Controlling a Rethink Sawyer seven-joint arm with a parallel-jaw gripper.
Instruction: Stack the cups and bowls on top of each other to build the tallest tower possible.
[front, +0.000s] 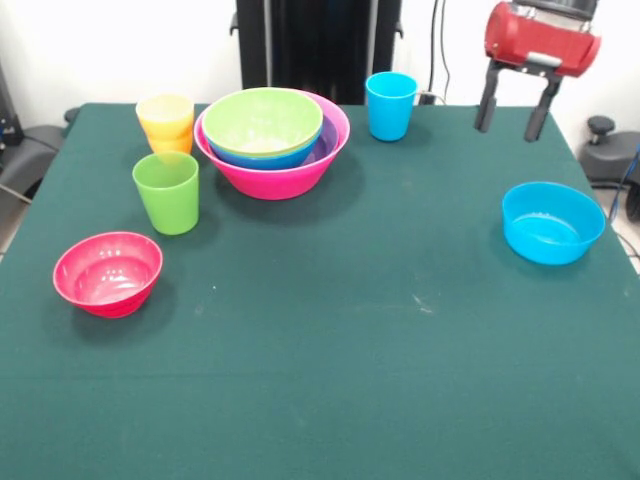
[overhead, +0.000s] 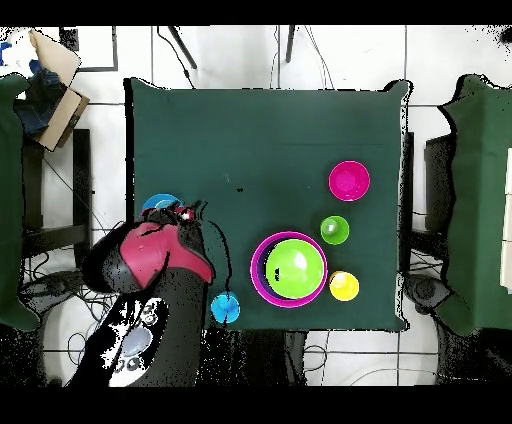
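Pink bowl (front: 275, 170) at desk (front: 330, 380) 12 o'clock nests blue and green bowls; that's my tower so far. Light blue bowl (front: 552, 222) at 3, red-pink bowl (front: 108, 272) at 9, cups loose. Hand (front: 512, 120) spread wide, empty.

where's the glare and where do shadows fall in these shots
Front view: bright highlights inside the red-pink bowl and the light blue bowl; soft shadows lie under the pink bowl and green cup. Overhead view: the arm hides most of the light blue bowl; shadows barely show.
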